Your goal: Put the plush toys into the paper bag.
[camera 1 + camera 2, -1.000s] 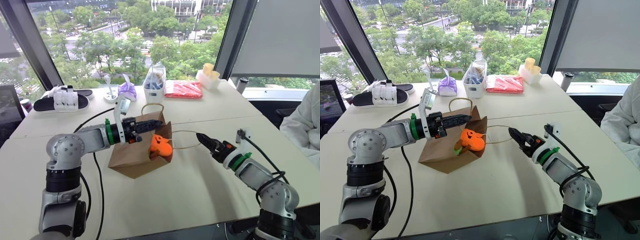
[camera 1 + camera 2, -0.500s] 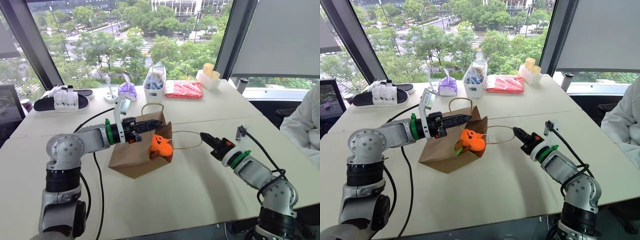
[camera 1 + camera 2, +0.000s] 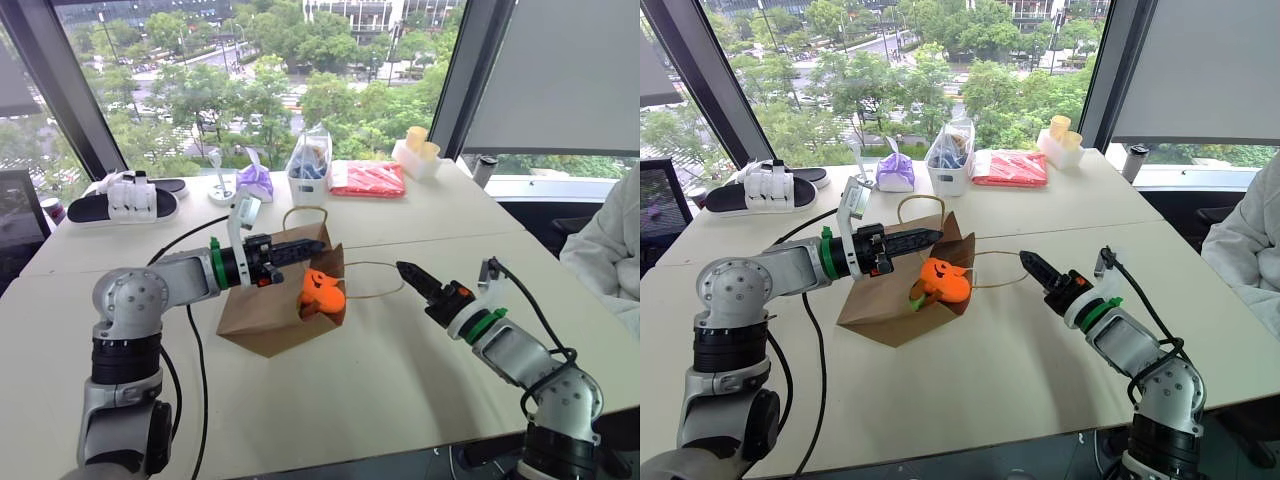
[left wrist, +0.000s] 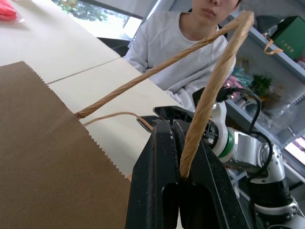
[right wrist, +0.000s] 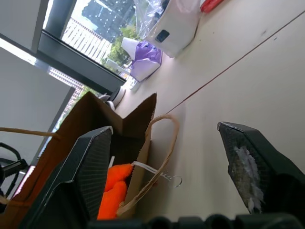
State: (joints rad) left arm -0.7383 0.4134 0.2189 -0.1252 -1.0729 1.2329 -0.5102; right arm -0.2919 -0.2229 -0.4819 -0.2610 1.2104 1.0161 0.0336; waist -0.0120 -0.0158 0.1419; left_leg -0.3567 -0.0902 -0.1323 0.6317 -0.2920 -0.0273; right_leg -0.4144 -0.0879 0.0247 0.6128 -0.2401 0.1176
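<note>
Orange toy [image 3: 322, 292] lodged at bag [image 3: 262, 318] mouth, table [image 3: 400, 370] centre; green toy unaccounted for.
Left gripper [image 3: 322, 244] clamped on bag's handle [image 4: 209, 90], holding mouth open; right gripper [image 5: 167, 157], at three o'clock of toy, spread wide and empty. Roughly halfway, judging by toy only part inside.

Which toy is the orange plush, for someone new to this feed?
Find the brown paper bag lying mid-table, its handle pinched by the left pincer. The orange plush sits at the bag's mouth, the only bright orange thing there, with dark face marks.
</note>
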